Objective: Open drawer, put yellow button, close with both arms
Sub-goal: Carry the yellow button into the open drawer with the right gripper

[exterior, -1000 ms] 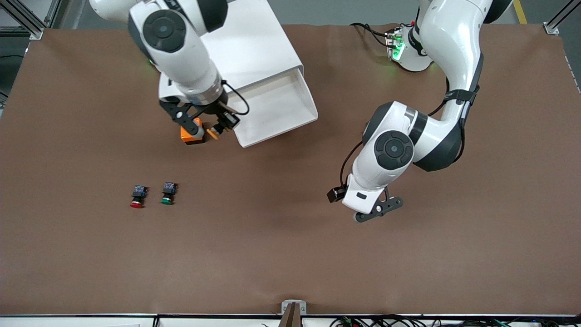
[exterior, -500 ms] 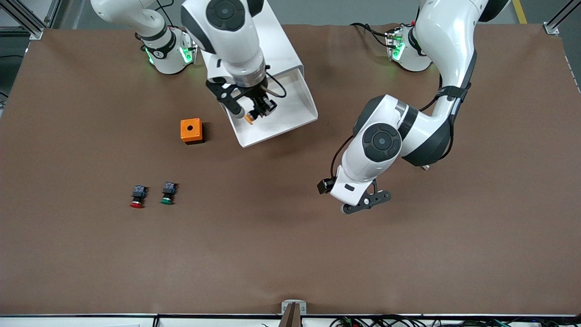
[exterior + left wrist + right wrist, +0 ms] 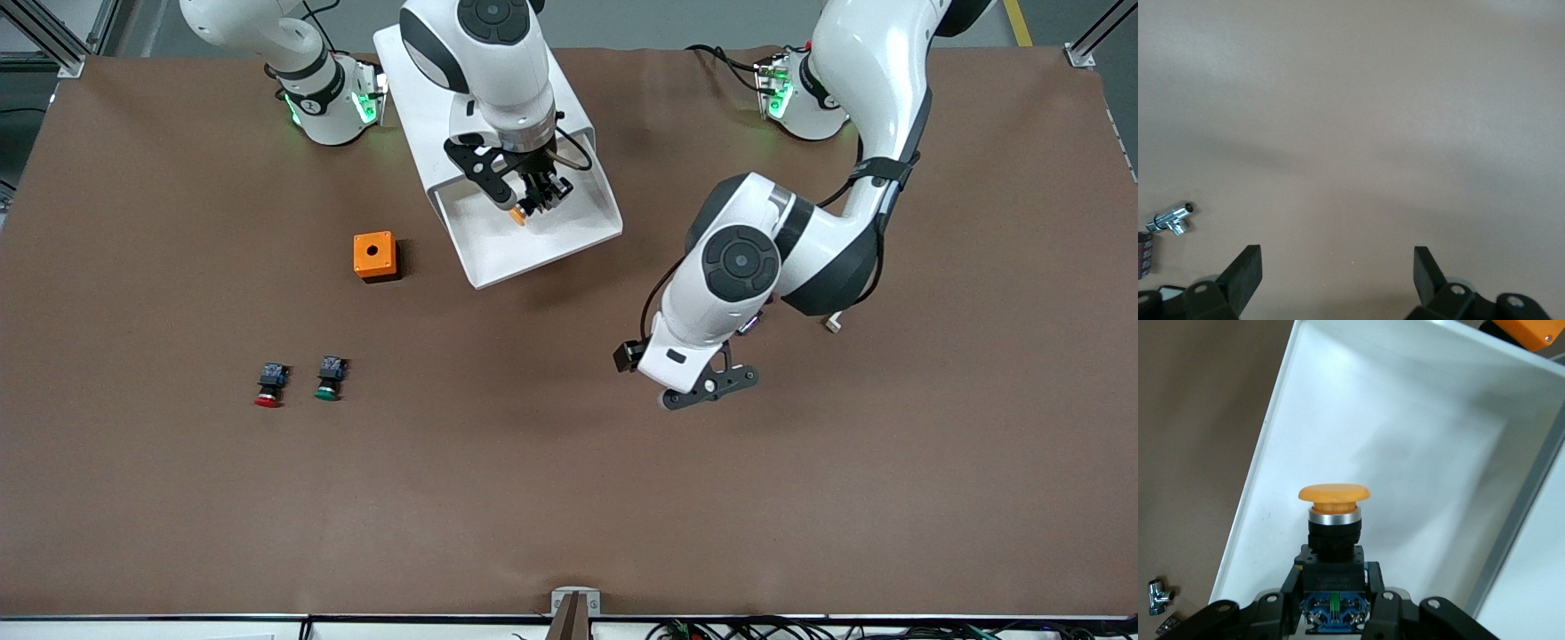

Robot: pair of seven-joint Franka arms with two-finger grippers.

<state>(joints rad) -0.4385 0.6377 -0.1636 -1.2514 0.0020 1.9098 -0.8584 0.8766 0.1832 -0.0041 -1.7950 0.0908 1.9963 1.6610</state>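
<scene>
Right now the main risk is the drop: the right gripper hangs over the open drawer with the yellow button clamped by its black body, cap pointing out. If the jaws let go from this height, I'd expect the button to bounce or roll to the drawer's low front lip, or tip over the side wall, since it's top-heavy with that mushroom cap. Second risk: the button sitting tall enough to catch when the drawer gets pushed shut. The left gripper waits over bare table toward the left arm's end, fingers wide apart, holding nothing. The red button, green button and orange box sit on the table, well apart from the drawer.
</scene>
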